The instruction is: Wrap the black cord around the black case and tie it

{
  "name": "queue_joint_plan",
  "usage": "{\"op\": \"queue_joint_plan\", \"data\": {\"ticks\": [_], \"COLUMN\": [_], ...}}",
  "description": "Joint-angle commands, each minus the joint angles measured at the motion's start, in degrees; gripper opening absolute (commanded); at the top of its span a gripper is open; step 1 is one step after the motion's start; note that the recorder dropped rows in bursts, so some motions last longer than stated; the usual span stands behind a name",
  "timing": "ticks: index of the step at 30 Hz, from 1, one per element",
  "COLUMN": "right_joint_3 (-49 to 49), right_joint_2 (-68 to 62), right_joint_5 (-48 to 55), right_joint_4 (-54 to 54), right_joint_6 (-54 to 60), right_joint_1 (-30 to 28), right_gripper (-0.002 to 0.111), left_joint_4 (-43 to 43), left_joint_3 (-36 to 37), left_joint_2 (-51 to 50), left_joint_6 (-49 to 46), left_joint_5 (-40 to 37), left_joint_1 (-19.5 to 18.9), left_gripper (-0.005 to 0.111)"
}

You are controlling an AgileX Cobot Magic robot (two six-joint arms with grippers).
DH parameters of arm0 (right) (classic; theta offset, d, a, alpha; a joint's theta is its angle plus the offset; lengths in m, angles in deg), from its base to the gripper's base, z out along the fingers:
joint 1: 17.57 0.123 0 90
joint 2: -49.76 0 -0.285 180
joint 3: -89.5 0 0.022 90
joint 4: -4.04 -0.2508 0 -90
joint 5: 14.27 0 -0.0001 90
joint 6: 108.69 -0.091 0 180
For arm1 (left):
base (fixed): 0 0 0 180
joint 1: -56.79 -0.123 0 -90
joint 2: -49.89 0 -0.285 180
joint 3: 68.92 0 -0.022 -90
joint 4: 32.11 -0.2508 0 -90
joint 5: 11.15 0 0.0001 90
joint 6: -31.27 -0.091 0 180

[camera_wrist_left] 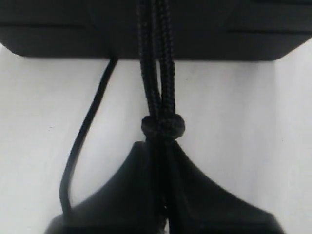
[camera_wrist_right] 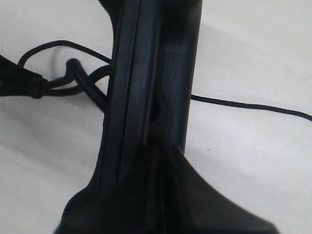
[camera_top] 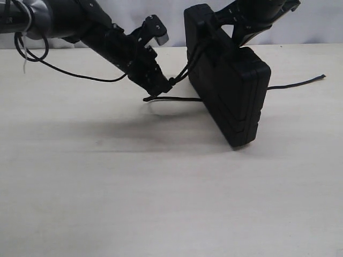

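The black case (camera_top: 230, 91) stands on its edge on the table, leaning a little. My right gripper (camera_top: 242, 29) is shut on its upper edge; in the right wrist view the case (camera_wrist_right: 146, 73) runs straight into the closed fingers (camera_wrist_right: 165, 165). The black cord (camera_top: 185, 69) runs doubled from the case's top left down to my left gripper (camera_top: 161, 84), which is shut on it just behind the knot (camera_wrist_left: 162, 126). Both braided strands (camera_wrist_left: 156, 73) run slack up to the case (camera_wrist_left: 156, 29). One strand (camera_top: 177, 99) lies on the table under the case, and the tail (camera_top: 300, 83) trails out to the right.
A thin glossy arm cable (camera_top: 80, 75) with a white zip tie (camera_top: 24, 65) hangs in a loose loop along the left arm. The pale tabletop (camera_top: 161, 187) stretches bare in front of the case. A white wall (camera_top: 321, 27) closes the back.
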Motion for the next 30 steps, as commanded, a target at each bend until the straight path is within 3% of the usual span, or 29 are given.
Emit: {"op": "queue_joint_plan", "data": {"ticks": [1,10,14,17,19,21,30], "right_joint_3": [0.2,0.2,0.2,0.2,0.2,0.2,0.2], "right_joint_2": [0.2,0.2,0.2,0.2,0.2,0.2,1.1], "right_joint_5": [0.2,0.2,0.2,0.2,0.2,0.2,0.2], "right_joint_4": [0.0,0.0,0.0,0.0,0.0,0.0,-1.3], "right_joint_6": [0.3,0.3,0.3,0.3,0.3,0.3,0.3], "right_joint_1": [0.0,0.0,0.0,0.0,0.0,0.0,0.0], "right_gripper": [0.004,0.004,0.006,0.020,0.031,0.036,0.036], "left_joint_4": [-0.6,-31.0,-32.5,-32.9,-40.3,-43.8,-51.2], "left_joint_3": [0.1,0.1,0.1,0.1,0.1,0.1,0.1], "left_joint_2": [2.6,2.8,2.8,4.0,5.3,5.8,5.8], "left_joint_6": [0.7,16.7,19.6,21.6,30.2,35.1,37.9], "left_joint_5": [2.7,10.0,13.2,13.8,15.4,15.7,16.9], "left_joint_1": [0.7,9.1,10.7,10.7,10.7,10.7,13.9], "left_gripper": [0.000,0.000,0.000,0.000,0.000,0.000,0.000]}}
